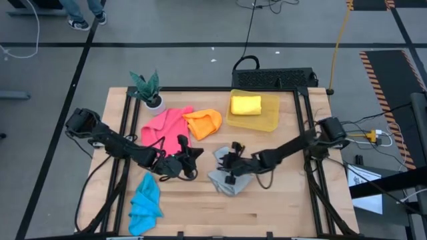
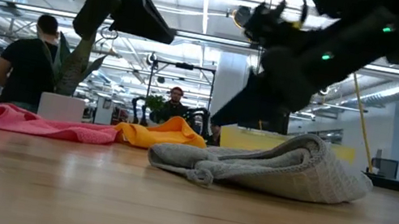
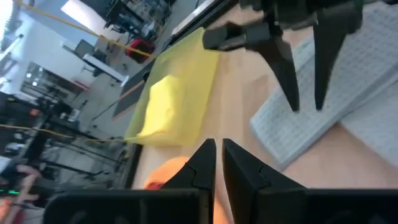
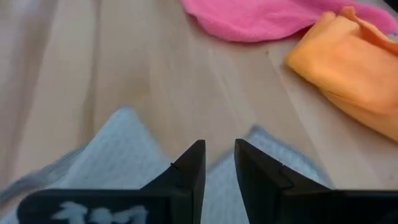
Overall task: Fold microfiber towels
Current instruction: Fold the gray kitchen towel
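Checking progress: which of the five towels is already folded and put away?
The yellow towel, a neat block inside the yellow bin. Pink, orange, grey and blue lie crumpled on the table.

Robotics lab in an open industrial hall.

A wooden counter in a black frame stands on a grey floor crossed by black tape lines, with hazard striping at one side and cables trailing off. Behind it, ceiling strip lights run over exposed beams, other rigs stand around, and people work at stations.
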Robot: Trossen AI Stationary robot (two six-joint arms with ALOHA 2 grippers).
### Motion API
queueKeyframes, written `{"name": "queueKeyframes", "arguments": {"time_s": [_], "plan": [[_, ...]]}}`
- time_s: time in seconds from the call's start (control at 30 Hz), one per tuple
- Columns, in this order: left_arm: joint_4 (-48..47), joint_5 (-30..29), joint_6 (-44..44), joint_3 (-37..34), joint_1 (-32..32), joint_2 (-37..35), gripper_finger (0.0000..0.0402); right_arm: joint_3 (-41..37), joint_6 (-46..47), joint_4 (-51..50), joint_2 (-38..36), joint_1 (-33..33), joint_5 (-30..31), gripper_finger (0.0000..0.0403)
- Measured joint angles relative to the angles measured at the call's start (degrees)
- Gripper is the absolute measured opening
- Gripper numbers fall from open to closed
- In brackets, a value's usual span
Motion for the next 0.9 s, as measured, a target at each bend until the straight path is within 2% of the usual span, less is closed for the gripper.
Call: {"name": "queueKeyframes", "arguments": {"time_s": [0.13,0.33,0.47,0.57,0.67,0.8,0.9], "plan": [[-0.91,-2.06,1.11,0.03,0.38,-0.64,0.0033,3.19,-0.15,-2.28,1.40,-4.04,-1.42,0.0101],[-3.58,-1.85,1.02,0.07,2.80,-1.66,0.0033,4.46,1.57,-6.28,1.91,-8.65,-9.50,0.0158],[-4.02,-1.66,1.16,-0.01,4.66,-1.68,0.0033,4.48,1.74,-6.05,5.43,-8.69,-10.48,0.0163],[-3.95,-0.64,0.61,0.00,6.12,-1.66,0.0033,4.71,2.14,-5.41,8.11,-8.67,-9.91,0.0146],[-3.83,0.95,-0.40,0.00,7.14,-1.66,0.0033,4.74,3.35,-5.38,9.03,-8.65,-8.81,0.0107],[-3.90,2.48,-1.29,0.00,7.67,-1.66,0.0033,4.51,2.21,-6.62,7.16,-7.48,-8.10,0.0024],[-4.16,2.50,-3.07,0.00,7.34,-1.66,0.0033,4.22,0.70,-8.16,3.83,-5.49,-4.54,0.0010]]}}
